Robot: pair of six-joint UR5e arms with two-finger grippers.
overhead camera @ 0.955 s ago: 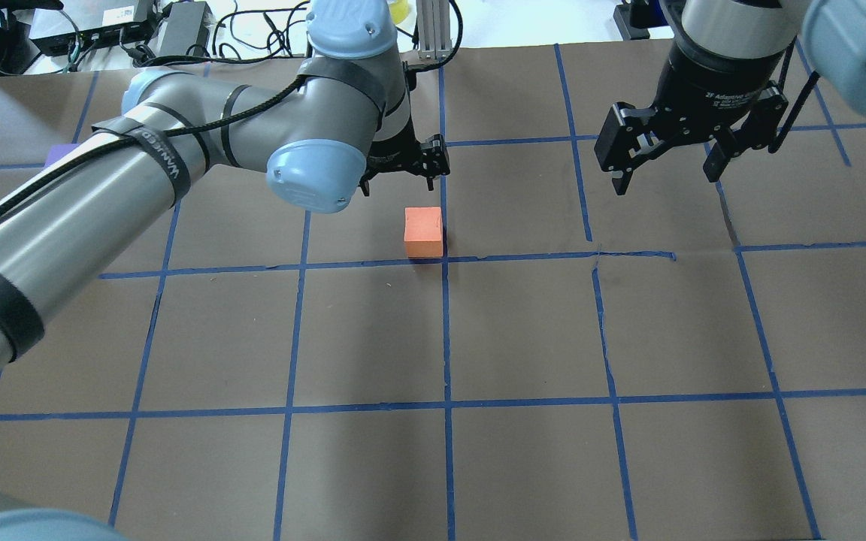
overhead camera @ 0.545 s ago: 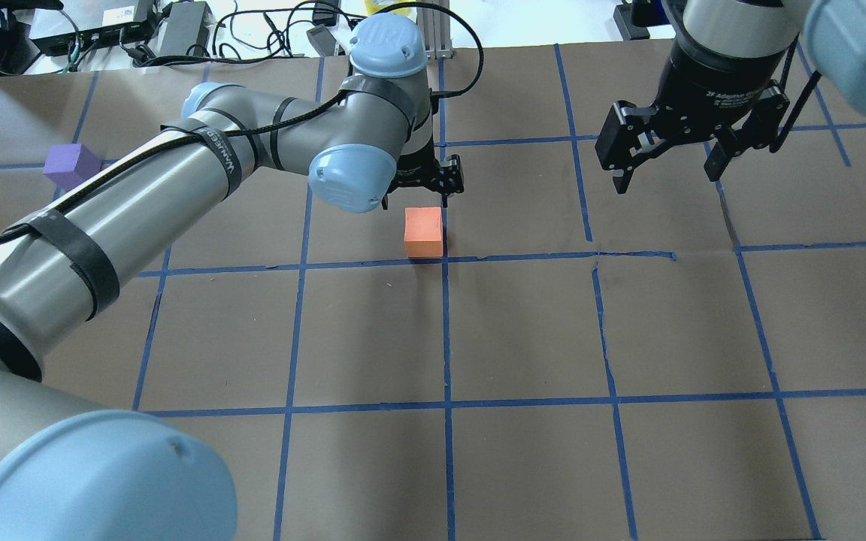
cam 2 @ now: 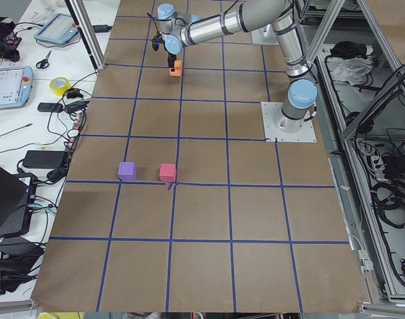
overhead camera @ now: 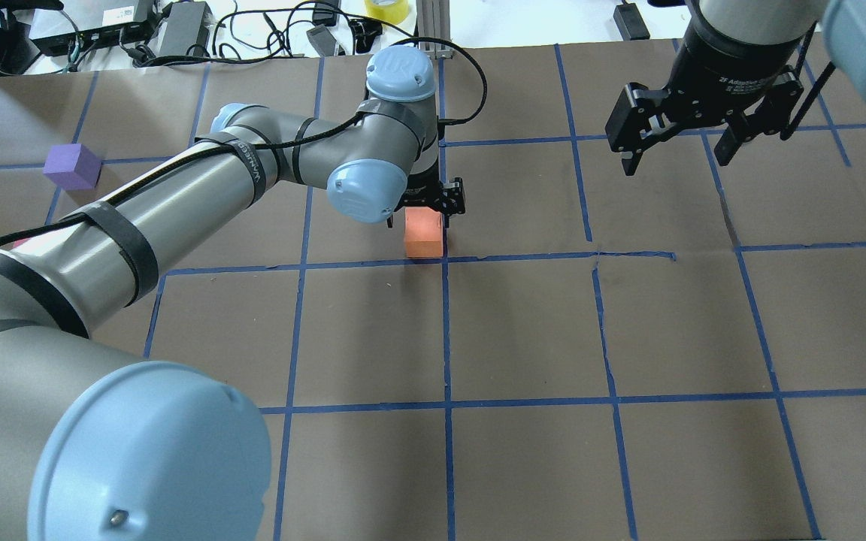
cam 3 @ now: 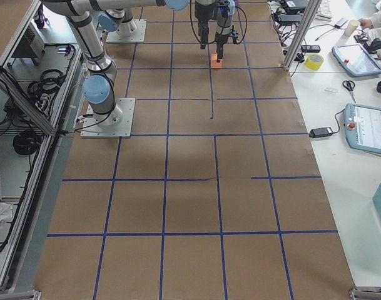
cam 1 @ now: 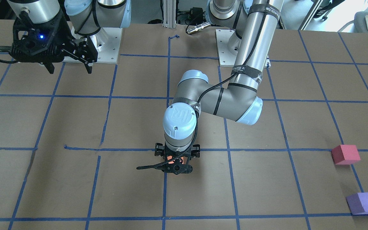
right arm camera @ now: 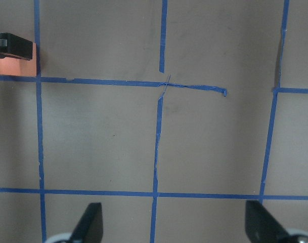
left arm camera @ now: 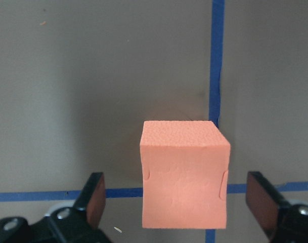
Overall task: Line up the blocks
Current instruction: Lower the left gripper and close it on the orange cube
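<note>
No line is formed yet: the orange block (overhead camera: 424,239), near the table's middle, is framed but not clamped by the spread left gripper (left arm camera: 177,200), the red block (cam 1: 345,154) and purple block (cam 1: 363,203) are seen well apart from it, and the right gripper (overhead camera: 677,158) is held spread and empty.

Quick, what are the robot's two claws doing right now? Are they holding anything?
Left gripper: open, straddling the orange block, not squeezing it yet.
Right gripper: open, holding nothing.

The left gripper (overhead camera: 419,218) has been brought down over the small orange foam cube (overhead camera: 424,242), fingers (left arm camera: 95,195) now flanking it; the right gripper (overhead camera: 675,162) was moved slightly farther from it.
</note>
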